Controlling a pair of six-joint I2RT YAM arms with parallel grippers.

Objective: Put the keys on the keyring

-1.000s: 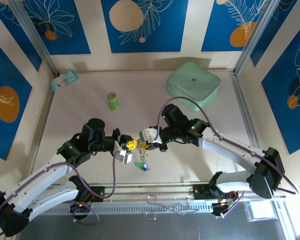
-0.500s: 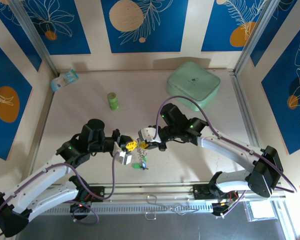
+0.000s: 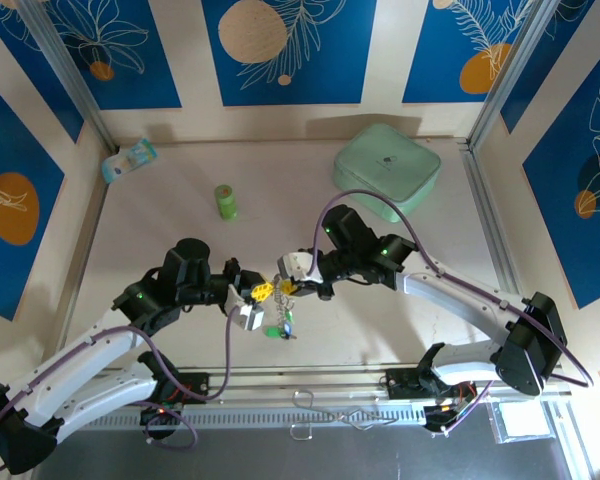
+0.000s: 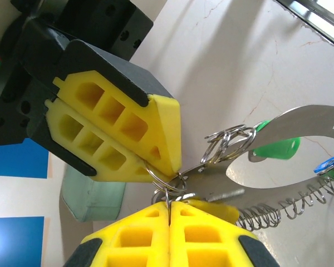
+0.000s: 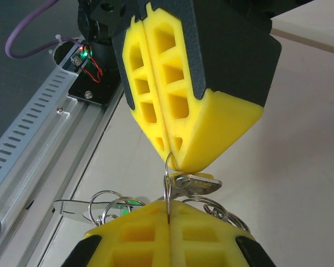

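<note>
My two grippers meet tip to tip above the table's near middle. The left gripper [image 3: 261,293] [image 4: 170,204] is shut on a thin wire loop of the keyring [image 4: 168,183]. The right gripper [image 3: 286,287] [image 5: 168,207] is shut on the same cluster of wire loops [image 5: 167,177] from the other side. A yellow-headed key [image 4: 222,211] lies against the pinched loops. Below hang a flat silver tag [image 4: 300,119], a green key [image 4: 278,148], a blue key [image 4: 328,164] and a coiled spring [image 4: 278,209]. This bunch [image 3: 283,325] dangles just over the table.
A green bottle [image 3: 225,201] stands at the back left of centre, a mint box [image 3: 386,167] at the back right, and a blue-white packet [image 3: 129,160] in the far left corner. A metal rail [image 3: 360,380] runs along the near edge.
The hanging bunch has swayed slightly under the grippers. Both grippers stay shut and almost still.
</note>
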